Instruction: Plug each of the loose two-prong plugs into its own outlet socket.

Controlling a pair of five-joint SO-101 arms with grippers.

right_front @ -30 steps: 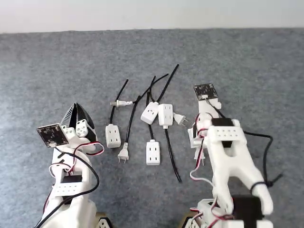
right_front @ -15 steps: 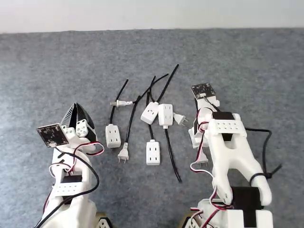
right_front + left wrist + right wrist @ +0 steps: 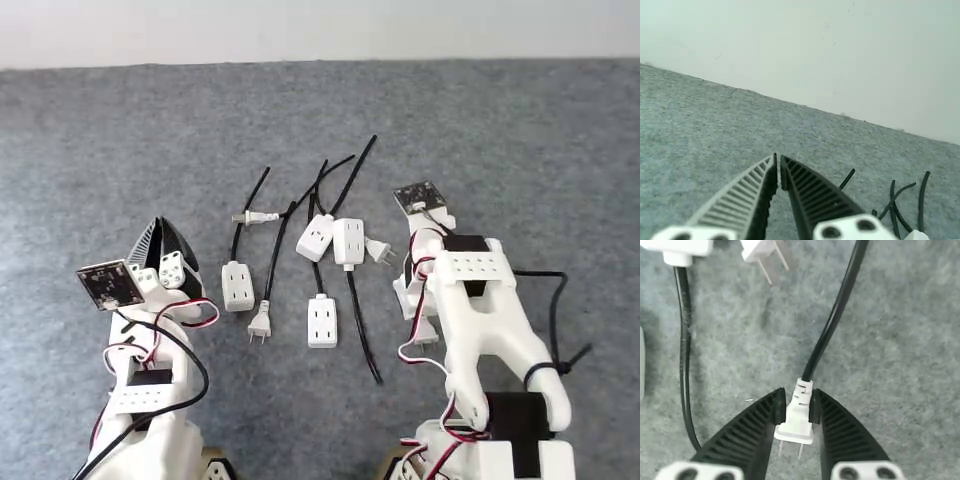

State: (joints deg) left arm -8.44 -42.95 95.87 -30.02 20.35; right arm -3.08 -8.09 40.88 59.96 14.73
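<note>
My right gripper (image 3: 797, 396) is partly open around a white two-prong plug (image 3: 796, 419) just above the grey carpet, its black cord (image 3: 837, 305) running away from me. In the high view that arm (image 3: 470, 290) partly covers this plug. A second loose plug (image 3: 763, 253) lies close ahead, beside a white outlet socket (image 3: 682, 247). The high view shows this plug (image 3: 378, 250) by that socket (image 3: 348, 240), another socket (image 3: 315, 237) touching it, and two more sockets (image 3: 238, 285) (image 3: 322, 321) nearer me. Further plugs (image 3: 259, 323) (image 3: 256, 217) lie between them. My left gripper (image 3: 160, 228) is shut and empty, left of the cords.
Black cords (image 3: 350, 170) fan out toward the far side of the carpet. One cord (image 3: 360, 330) trails back near my right arm. A pale wall (image 3: 840, 60) borders the far edge. Bare carpet (image 3: 540, 150) spreads to the right and far left.
My right arm's wrist has shifted slightly to the left, toward the sockets. The left arm and the cords on the carpet have stayed put.
</note>
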